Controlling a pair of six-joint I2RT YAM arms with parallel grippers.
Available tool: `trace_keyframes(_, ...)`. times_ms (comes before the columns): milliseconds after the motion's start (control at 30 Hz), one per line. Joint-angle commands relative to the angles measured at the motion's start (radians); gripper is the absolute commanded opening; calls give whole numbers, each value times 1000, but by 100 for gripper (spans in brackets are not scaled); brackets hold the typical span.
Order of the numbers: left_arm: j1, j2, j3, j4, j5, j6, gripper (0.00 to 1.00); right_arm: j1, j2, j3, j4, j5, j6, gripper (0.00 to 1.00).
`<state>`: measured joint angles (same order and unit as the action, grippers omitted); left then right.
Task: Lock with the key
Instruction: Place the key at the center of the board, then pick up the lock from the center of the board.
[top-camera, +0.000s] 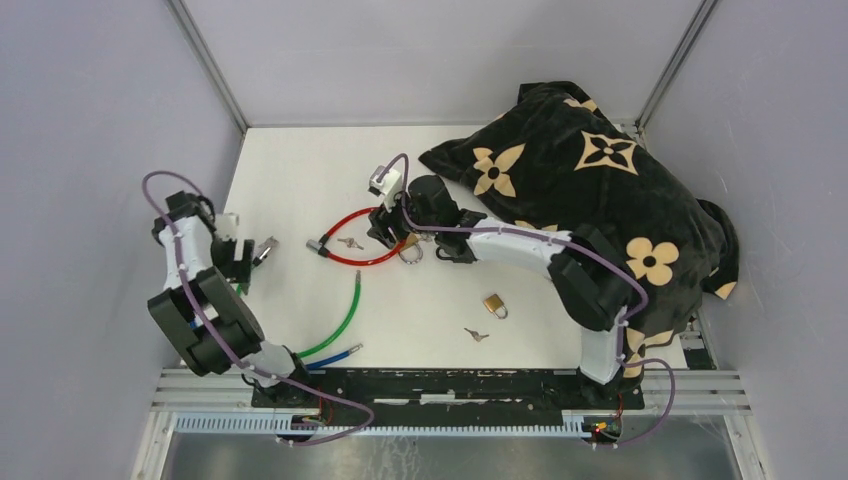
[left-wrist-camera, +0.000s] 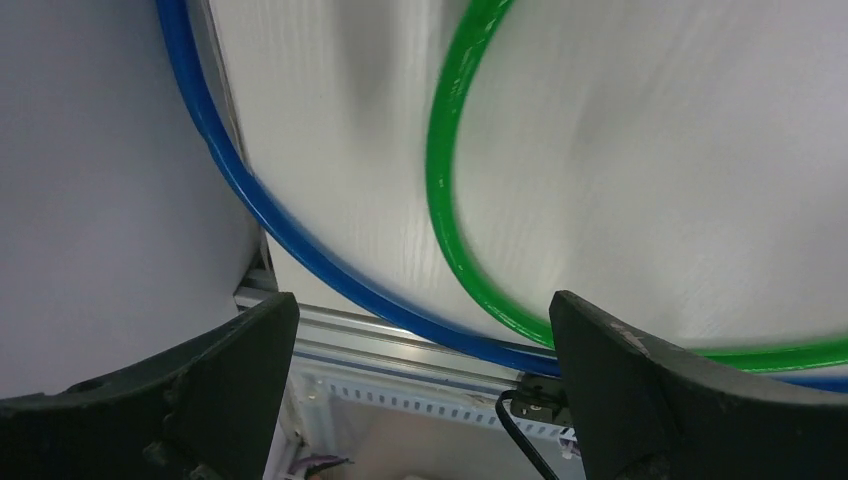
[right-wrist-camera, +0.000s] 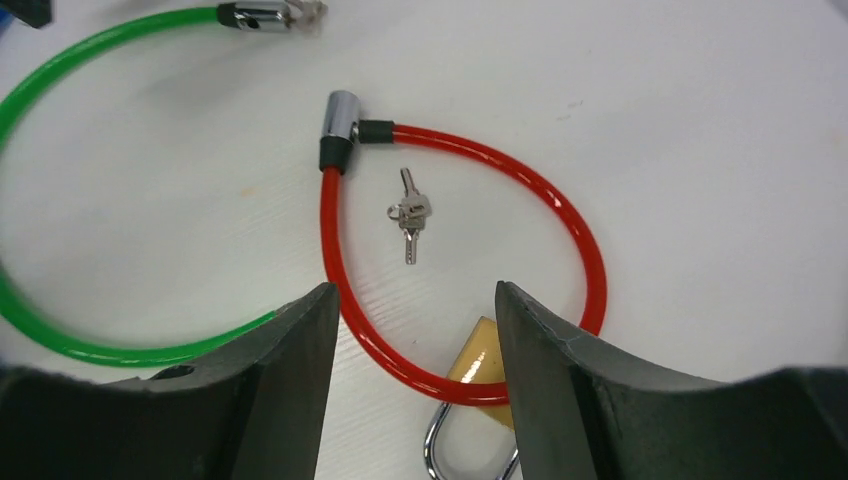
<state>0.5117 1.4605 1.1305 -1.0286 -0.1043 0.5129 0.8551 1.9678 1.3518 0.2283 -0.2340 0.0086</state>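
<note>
Right wrist view: the right gripper (right-wrist-camera: 415, 300) hangs spread over a brass padlock (right-wrist-camera: 478, 365) touching the bottom of a closed red cable-lock loop (right-wrist-camera: 565, 220). The loop encircles small silver keys (right-wrist-camera: 409, 212). The left gripper (left-wrist-camera: 425, 305) gapes wide.

On my feed a white surface (top-camera: 300, 170) fills the middle, boxed in by plain, pale lilac-grey panels: a left wall (top-camera: 90, 120) at 9 o'clock, a back wall (top-camera: 440, 50) at 12 and a right wall (top-camera: 780, 120) at 3. An aluminium post (top-camera: 212, 65) rises in the 11 o'clock corner and a second post (top-camera: 678, 60) at 1. An aluminium rail (top-camera: 450, 385) edges the 6 o'clock side. The lighting is even and the shadows are soft.
</note>
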Motion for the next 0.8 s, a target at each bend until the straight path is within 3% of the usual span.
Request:
trace_keyframes(0,149,101,-54,50,31,-12,100,27,-163,-69,-74,52,-114,64)
trace_keyframes(167,187,147,-153,106,126,6,94,49,-265,-147,-116,64,-139,64)
trace_keyframes(367,214,221,-195,180,107,18,63,61,-352,-217,-125,90,-149,64)
trace_keyframes(600,219,295,-241,245,76,27,65,62,-441,-300,-124,148,-166,64)
trace_keyframes(667,219,305,-236,243,88,26,48,61,-463,-312,-132,158,-175,64)
trace_keyframes(767,220,280,-223,235,100,31,6,62,-498,-329,-137,171,-182,64)
